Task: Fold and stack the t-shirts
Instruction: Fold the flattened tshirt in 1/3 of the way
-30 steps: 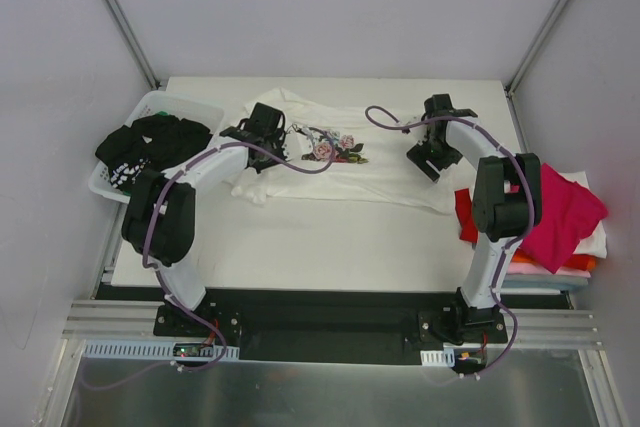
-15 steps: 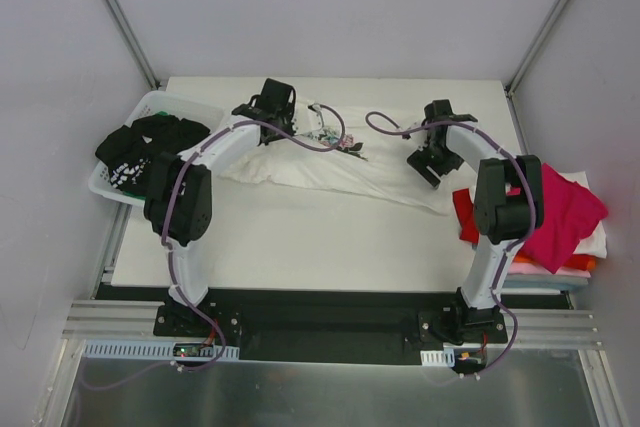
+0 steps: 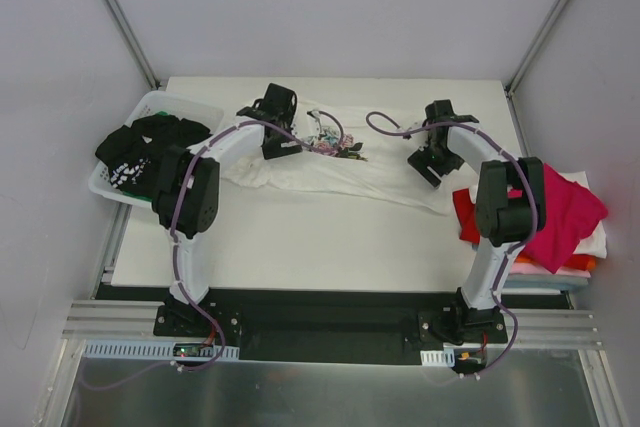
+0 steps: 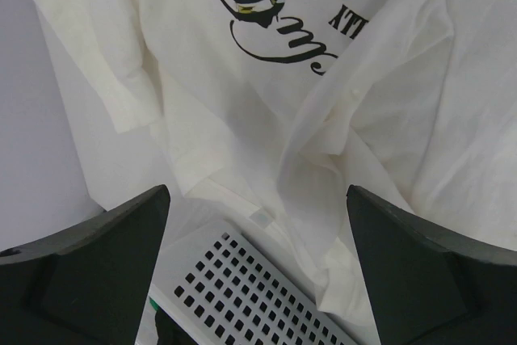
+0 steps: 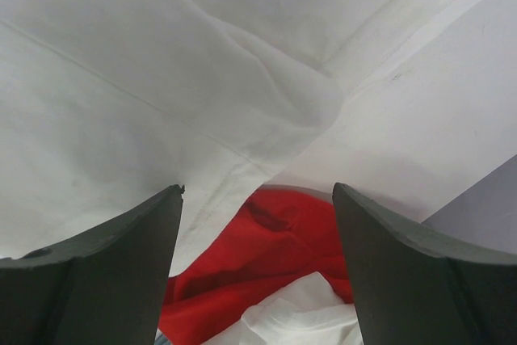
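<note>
A white t-shirt with a floral print and dark script (image 3: 340, 172) lies crumpled across the back of the table, its left side turned over on itself. My left gripper (image 3: 278, 135) hovers over that left side. In the left wrist view the shirt (image 4: 347, 119) fills much of the frame and the left gripper (image 4: 257, 191) stands open with nothing between its fingers. My right gripper (image 3: 428, 165) hangs open over the shirt's right hem (image 5: 121, 103). The right wrist view shows it (image 5: 257, 191) empty, above a red t-shirt (image 5: 266, 264).
A white plastic basket (image 3: 160, 102) at the left table edge holds a black t-shirt with white print (image 3: 150, 142); its perforated wall (image 4: 258, 288) lies to the left of the left gripper. Off the right edge sits a pile of t-shirts, a magenta one (image 3: 565, 212) over red, orange and white.
The left gripper lifted the shirt's left part, carried it back, then opened and let it go. The shirt now lies bunched and narrower. The right arm stayed put.
</note>
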